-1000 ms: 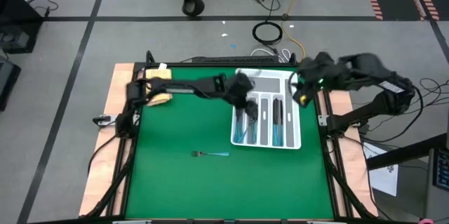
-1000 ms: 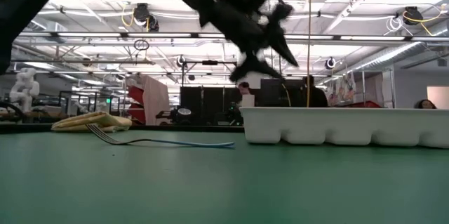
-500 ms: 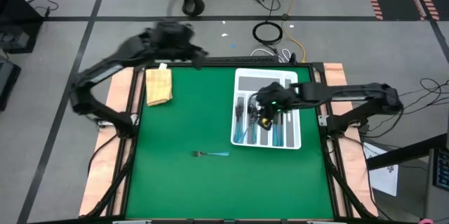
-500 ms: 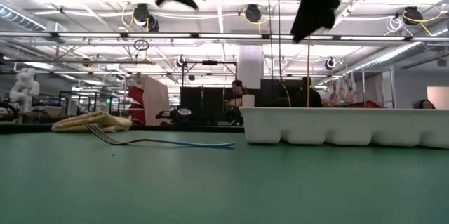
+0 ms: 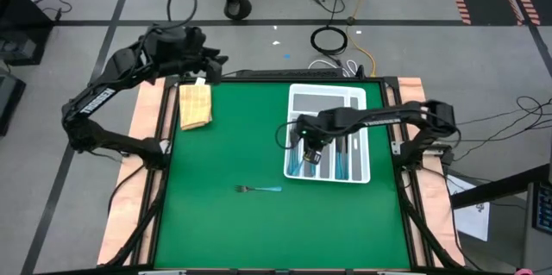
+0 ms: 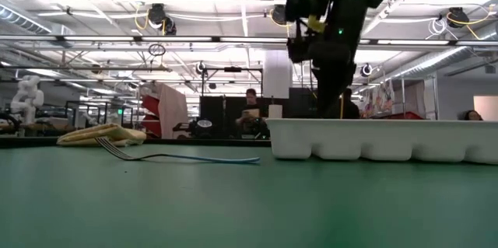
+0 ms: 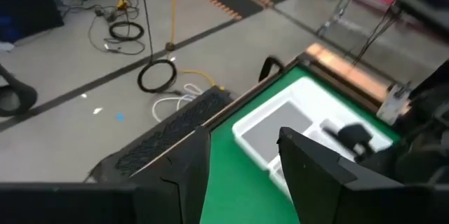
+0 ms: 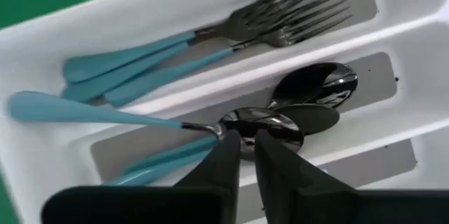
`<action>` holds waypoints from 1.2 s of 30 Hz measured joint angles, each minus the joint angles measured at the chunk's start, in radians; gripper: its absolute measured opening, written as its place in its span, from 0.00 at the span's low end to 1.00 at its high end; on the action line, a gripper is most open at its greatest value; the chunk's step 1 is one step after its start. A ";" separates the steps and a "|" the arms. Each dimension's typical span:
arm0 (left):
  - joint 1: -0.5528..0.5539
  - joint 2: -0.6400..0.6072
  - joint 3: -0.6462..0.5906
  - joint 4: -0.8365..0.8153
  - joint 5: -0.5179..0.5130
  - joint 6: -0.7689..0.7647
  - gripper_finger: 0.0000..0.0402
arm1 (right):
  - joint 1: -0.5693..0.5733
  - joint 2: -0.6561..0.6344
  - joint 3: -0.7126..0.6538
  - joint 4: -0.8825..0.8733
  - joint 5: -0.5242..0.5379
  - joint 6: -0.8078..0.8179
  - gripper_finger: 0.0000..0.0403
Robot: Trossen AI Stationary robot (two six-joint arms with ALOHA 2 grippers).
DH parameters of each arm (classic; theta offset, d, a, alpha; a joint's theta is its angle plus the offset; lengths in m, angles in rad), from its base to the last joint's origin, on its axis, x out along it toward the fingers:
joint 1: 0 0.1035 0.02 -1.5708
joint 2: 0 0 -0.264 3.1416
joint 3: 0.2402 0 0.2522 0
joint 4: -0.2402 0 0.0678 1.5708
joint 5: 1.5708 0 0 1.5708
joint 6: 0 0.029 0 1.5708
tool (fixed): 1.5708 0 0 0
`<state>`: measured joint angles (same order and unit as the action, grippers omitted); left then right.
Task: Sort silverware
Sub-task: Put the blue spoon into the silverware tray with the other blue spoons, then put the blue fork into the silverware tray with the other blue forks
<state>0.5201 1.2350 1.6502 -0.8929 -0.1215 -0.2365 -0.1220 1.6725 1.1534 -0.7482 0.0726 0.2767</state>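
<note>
While the left gripper [image 5: 210, 65] hangs with its fingers [image 7: 313, 175] part open and empty above the worktop's [image 5: 224, 154] far left corner, beside the folded yellow cloth [image 5: 195, 104], the right gripper [image 5: 310, 147] is down in the white organiser tray [image 5: 360, 178] on the right. Its fingers [image 8: 221, 162] stand almost together over a spoon [image 8: 140, 117] lying in the spoon slot; whether they grip it cannot be told. Forks [image 8: 203, 41] fill the neighbouring slot. One fork [image 5: 260, 190] lies alone on the green worktop, left of the tray.
</note>
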 joint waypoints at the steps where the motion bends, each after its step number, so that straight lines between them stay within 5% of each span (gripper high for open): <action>1: 0.000 0.001 0.000 -0.011 -0.001 0.016 0.44 | -0.004 0.011 0.000 0.002 0.000 -0.002 0.08; 7: 0.000 0.004 -0.028 -0.040 -0.017 0.045 0.44 | -0.029 0.058 0.000 0.006 -0.010 -0.029 0.01; 28: 0.005 0.002 -0.035 -0.037 -0.053 0.167 0.44 | -0.195 0.094 0.000 0.020 0.049 -0.106 0.00; 36: 0.004 0.002 -0.035 -0.121 -0.001 0.120 0.44 | -0.147 0.080 0.117 -0.022 -0.062 -0.110 0.00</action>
<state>0.5243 1.2369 1.6154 -1.0142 -0.1223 -0.1161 -0.2694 1.7525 1.2707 -0.7700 0.0107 0.1669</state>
